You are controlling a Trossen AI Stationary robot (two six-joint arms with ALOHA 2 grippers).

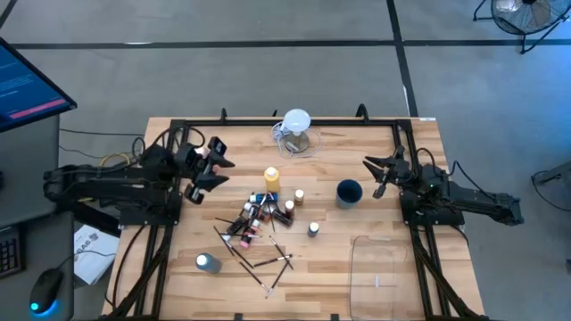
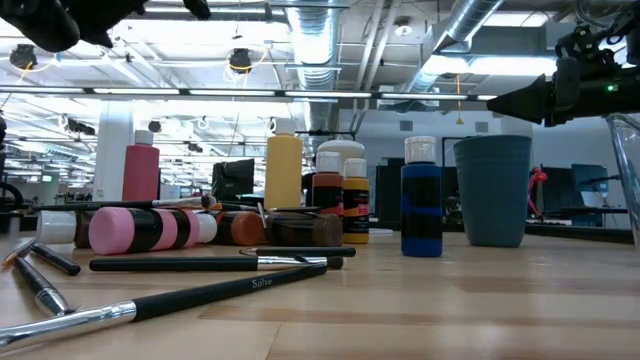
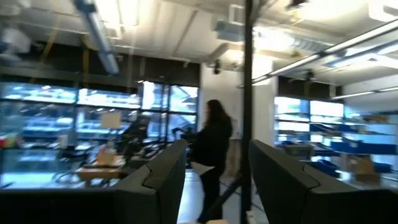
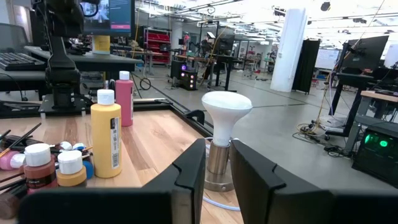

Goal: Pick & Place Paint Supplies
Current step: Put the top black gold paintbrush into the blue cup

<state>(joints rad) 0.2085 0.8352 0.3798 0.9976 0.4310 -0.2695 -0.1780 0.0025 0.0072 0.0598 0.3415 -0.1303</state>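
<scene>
The paint supplies, a heap of small white-capped bottles (image 1: 268, 212) and thin dark brushes (image 1: 259, 260) around a tall yellow squeeze bottle (image 1: 271, 179), sit mid-table, though from above the overlapping pieces are hard to tell apart. My left gripper (image 1: 217, 164) hovers near the table's left edge, fingers moderately apart and empty. My right gripper (image 1: 378, 175), near the right edge beside the dark blue cup (image 1: 349, 193), has its fingers narrowly apart and empty; its wrist view shows the pink-red bottle (image 4: 124, 98) upright behind the yellow one.

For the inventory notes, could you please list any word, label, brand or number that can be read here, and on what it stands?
"Salve": light lettering on the handle of the nearest dark paintbrush, low view.
Label on the yellow squeeze bottle: dark print, too small to read.
Blue monitor screen beside the table: lines of text, too blurred to read.
Papers by the left arm's base: print too small to read.
</scene>
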